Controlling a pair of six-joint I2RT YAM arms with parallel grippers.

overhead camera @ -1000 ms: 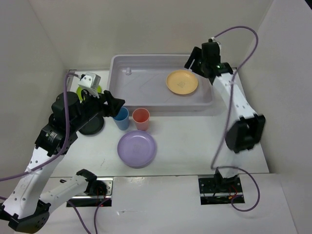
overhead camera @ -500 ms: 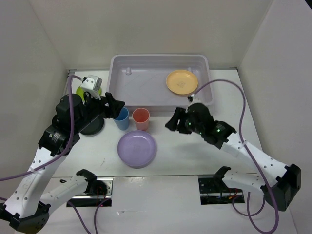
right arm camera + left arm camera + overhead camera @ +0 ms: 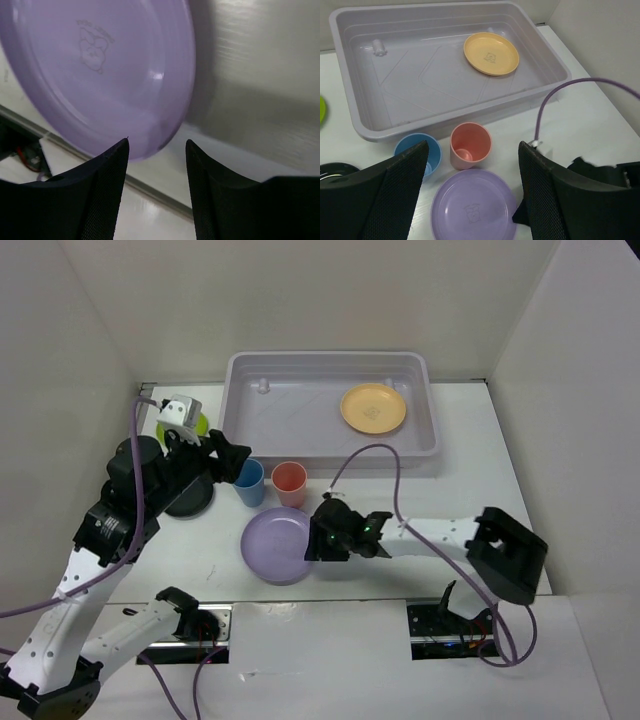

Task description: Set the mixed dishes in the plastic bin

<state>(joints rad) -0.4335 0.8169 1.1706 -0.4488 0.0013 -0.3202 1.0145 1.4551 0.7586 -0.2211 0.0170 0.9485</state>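
The plastic bin (image 3: 290, 418) stands along the far edge of the tabletop, and the orange-yellow plate (image 3: 373, 408) lies flat inside it, in its right half. The other dishes are outside the bin. The lavender plate (image 3: 275, 545) lies close to the near edge, a little left of the middle. The blue cup (image 3: 249, 482) and the coral-pink cup (image 3: 289, 483) stand upright side by side between this plate and the front wall of the bin. The black round dish (image 3: 188, 498) is toward the left edge, and the lime-green plate (image 3: 202, 424) is near the far left corner, partly hidden by the left arm. The right tool (image 3: 157, 142) is low at the right rim of the lavender plate; its fingers are apart, with the rim just in front of the gap. The left tool (image 3: 471, 147) is wide and holds nothing, above the two cups.
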